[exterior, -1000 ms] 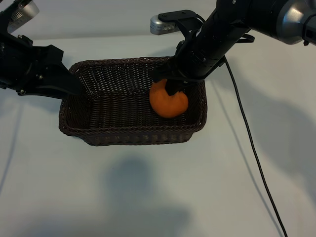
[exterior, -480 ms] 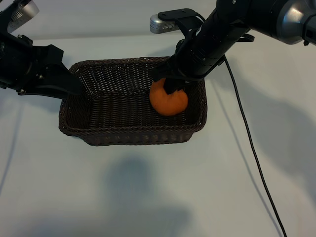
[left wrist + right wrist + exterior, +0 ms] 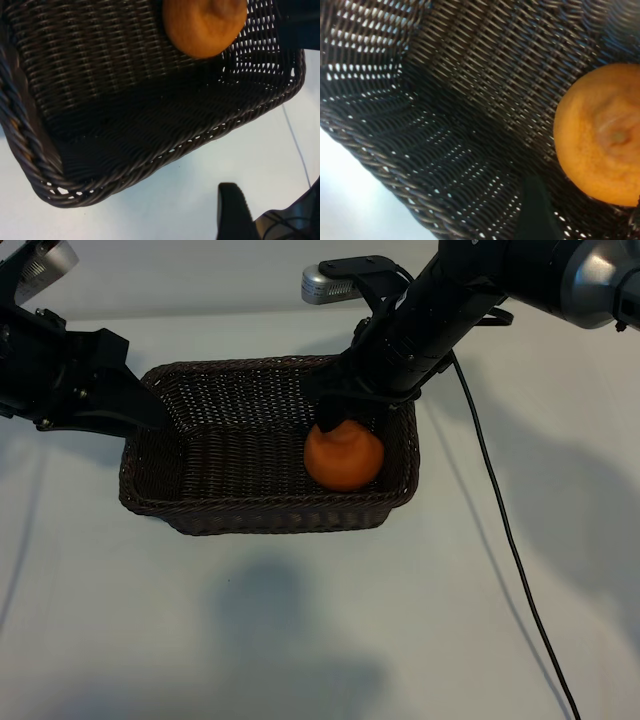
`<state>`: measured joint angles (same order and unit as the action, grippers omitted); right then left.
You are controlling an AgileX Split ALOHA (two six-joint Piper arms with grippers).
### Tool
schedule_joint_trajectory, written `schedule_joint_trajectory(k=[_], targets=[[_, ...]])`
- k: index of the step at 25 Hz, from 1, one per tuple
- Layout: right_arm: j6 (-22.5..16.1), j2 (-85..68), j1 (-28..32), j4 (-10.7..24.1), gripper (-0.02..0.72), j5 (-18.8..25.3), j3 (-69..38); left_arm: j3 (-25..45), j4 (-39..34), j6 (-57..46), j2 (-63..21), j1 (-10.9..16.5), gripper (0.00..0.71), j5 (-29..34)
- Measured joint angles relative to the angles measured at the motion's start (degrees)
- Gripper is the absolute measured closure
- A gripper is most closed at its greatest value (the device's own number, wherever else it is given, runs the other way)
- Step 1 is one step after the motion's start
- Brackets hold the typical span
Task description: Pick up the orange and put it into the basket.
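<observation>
One orange (image 3: 344,456) sits on floor of basket (image 3: 150,502), at right end. Right gripper (image 3: 345,412) just above it, jaws spread, nothing held. We lift straight up, clear braided rim. Left gripper (image 3: 130,405) parked open beside basket's left end.

A lab bench: bare white table (image 3: 320,640), trailing black cable (image 3: 510,530).

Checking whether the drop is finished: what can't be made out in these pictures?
- Exterior view: the right claw fingertips are hidden by its own arm, so contact with the orange is unclear.
- Left claw: its opening is hidden by its housing.
- Right wrist view: the frame edge crops the orange.
</observation>
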<state>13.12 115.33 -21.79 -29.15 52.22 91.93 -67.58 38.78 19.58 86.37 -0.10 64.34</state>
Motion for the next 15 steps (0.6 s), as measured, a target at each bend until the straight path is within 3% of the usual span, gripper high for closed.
schedule_joint_trajectory(k=[15], targets=[[0.44,-8.84,0.00,0.73,0.257,4.09,0.00,0.00,0.00,-0.32,0.00,0.00,0.290,-0.12]])
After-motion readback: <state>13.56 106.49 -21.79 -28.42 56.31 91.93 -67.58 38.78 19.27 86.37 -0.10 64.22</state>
